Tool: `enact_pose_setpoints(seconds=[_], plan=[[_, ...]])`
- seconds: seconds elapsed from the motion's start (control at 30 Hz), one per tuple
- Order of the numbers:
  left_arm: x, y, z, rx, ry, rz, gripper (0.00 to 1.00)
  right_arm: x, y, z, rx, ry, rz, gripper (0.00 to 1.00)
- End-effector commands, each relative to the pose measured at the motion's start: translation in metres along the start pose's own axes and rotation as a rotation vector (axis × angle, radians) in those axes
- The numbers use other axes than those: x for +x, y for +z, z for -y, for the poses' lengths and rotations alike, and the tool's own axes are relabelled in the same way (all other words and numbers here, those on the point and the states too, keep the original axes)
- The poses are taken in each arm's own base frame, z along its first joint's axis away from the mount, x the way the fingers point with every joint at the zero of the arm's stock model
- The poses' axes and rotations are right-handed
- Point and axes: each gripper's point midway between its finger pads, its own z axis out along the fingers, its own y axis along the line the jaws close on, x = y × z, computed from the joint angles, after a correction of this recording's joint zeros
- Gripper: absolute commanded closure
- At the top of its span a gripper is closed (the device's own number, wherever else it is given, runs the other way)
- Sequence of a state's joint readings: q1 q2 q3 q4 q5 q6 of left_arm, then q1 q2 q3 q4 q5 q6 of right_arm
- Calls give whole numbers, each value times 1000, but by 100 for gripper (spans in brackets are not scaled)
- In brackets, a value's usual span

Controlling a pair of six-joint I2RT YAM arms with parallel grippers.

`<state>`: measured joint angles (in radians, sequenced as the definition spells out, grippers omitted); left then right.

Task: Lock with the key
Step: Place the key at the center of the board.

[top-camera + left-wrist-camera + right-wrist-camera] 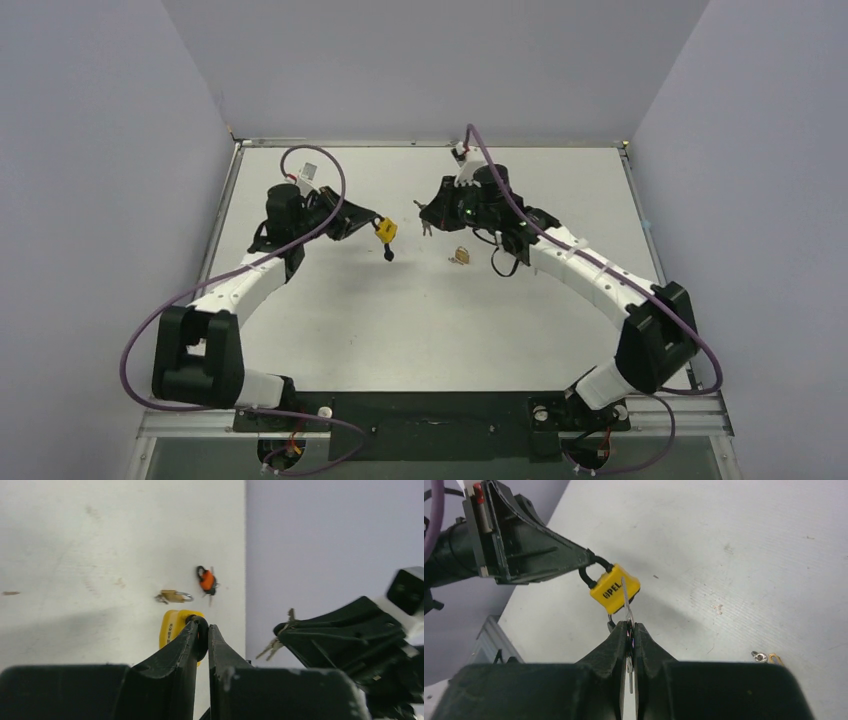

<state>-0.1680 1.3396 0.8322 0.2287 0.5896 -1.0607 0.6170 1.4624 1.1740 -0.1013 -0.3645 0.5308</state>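
Left gripper (591, 560): was clamped on the shackle (585, 576) of the yellow padlock (615, 589), which hung above the table (749, 555).
Right gripper (629, 627): was pinched on the key (626, 607), blade toward 12 o'clock.
Padlock from key: 12 o'clock, close; its body ran 8 to 2 o'clock, askew to the blade.

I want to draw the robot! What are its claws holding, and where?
The left gripper holds the yellow padlock by its black shackle. The right gripper pinches a key by its rear end.
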Motion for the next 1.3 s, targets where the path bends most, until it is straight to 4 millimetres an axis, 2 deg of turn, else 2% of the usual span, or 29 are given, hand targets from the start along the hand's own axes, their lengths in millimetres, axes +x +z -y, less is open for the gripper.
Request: enact_pose_setpoints(seconds=[0.0,0.03,0.07,0.1,0.13,0.17,0.2,0.23,0.3,0.47,0.67,0.87,0.93,1.1,1.17,1.27], plan=[[-24,20,-14,14,67,83,100,7,38,23,150,-15,-49,100],[-23,27,-29,-9,52,72,100,16,50,30,172,-7,-76,100],[-22,31,-35,-15,46,63,100,13,56,26,167,-8,-73,100],[-21,37,-49,-34,29,52,100,21,67,33,189,0,-94,100],[-19,42,-61,-47,17,40,100,17,73,30,187,-4,-86,100],[-18,44,-66,-53,10,36,100,24,81,34,198,2,-107,100],[-17,48,-75,-67,0,27,100,20,86,31,200,-1,-99,100],[-16,50,-80,-73,-4,22,100,28,93,36,214,2,-121,100],[-12,55,-94,-96,-21,7,100,25,104,34,219,1,-121,100],[-1,64,-133,-157,-74,-31,100,40,125,43,251,12,-155,100],[2,62,-168,-242,-113,-45,100,62,140,49,278,14,-197,100],[-3,47,-197,-420,-97,-39,98,86,152,49,294,3,-236,100],[-7,42,-204,-484,-82,-27,94,91,155,49,301,2,-241,100],[-9,33,-212,-562,-77,-28,66,100,160,46,311,1,-249,100],[-10,30,-212,-581,-70,-21,58,102,161,44,315,-2,-250,100],[-17,23,-207,-615,-51,-3,57,107,161,43,324,-4,-254,100]])
